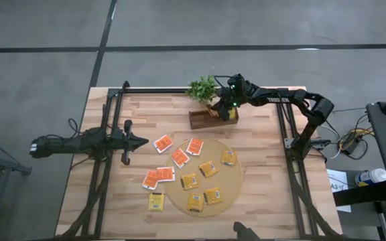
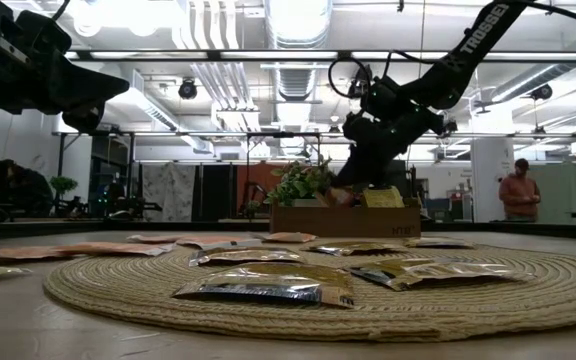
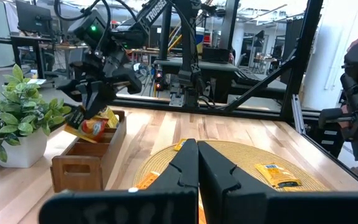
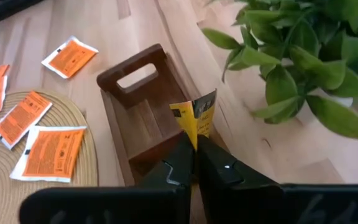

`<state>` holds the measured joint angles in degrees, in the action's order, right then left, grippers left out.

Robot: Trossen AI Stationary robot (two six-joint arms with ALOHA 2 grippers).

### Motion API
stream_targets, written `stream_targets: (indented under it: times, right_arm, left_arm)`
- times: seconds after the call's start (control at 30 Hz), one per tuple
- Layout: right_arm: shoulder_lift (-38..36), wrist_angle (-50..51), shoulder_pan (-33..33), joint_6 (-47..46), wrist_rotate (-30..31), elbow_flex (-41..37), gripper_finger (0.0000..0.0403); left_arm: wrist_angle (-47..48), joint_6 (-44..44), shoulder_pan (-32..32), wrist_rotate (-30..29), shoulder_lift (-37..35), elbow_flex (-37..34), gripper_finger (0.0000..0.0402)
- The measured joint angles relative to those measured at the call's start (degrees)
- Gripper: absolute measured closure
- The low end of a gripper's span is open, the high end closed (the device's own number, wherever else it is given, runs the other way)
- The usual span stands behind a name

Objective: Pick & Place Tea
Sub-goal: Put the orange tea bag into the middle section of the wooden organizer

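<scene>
Yellow tea packet [image 4: 197, 116], dark-marked corner

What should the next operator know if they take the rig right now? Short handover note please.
Right gripper: shut on a yellow tea packet, held over the wooden box beside the plant.
Left gripper: shut, holding nothing, waiting over the table's left side.
Done: at least one packet appears to sit in the box already.
Left: release the held packet into the box. Then the rest: yellow packets on the round mat, one yellow off its edge, and orange packets on and beside the mat's left side.
</scene>
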<state>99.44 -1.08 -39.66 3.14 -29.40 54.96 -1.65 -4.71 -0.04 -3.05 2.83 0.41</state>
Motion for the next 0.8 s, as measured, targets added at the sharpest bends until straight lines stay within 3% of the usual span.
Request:
stream_targets:
  times: [0.43, 0.8]
  right_arm:
    - [0.0, 0.4, -0.1, -1.6, 0.5, 0.0, 0.0282]
    - [-5.5, -0.8, -0.1, -1.7, 0.6, 0.0, 0.0264]
  left_arm:
    - [0.0, 0.0, 0.0, 0.0, 0.0, 0.0, 0.0402]
    - [0.0, 0.0, 0.0, 0.0, 0.0, 0.0, 0.0402]
